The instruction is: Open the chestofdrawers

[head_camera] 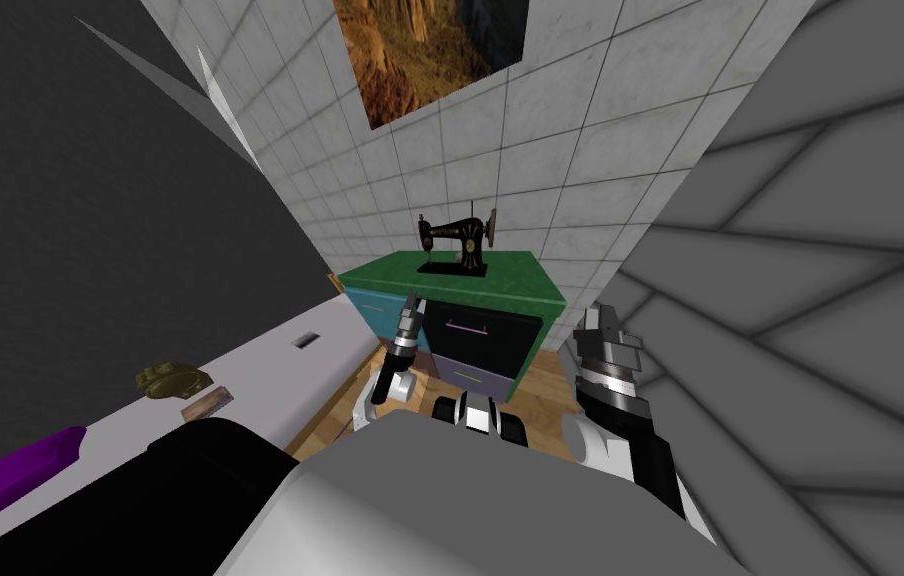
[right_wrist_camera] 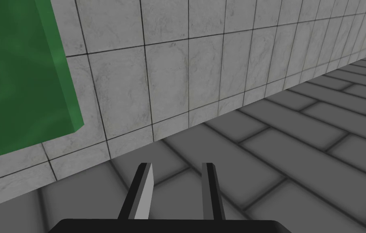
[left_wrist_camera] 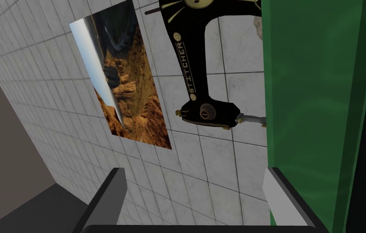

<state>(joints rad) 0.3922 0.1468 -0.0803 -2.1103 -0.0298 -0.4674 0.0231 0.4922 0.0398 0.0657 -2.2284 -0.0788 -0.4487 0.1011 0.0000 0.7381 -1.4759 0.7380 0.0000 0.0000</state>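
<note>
Mid-frame, the left tool, spread wide, sits at the green-topped chest of drawers bearing a sewing machine. The right tool is narrow, gripping nothing.

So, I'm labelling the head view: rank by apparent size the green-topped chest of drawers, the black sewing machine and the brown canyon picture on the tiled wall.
1. green-topped chest of drawers
2. brown canyon picture, though the view's top edge crops it
3. black sewing machine, clearly smallest
</note>
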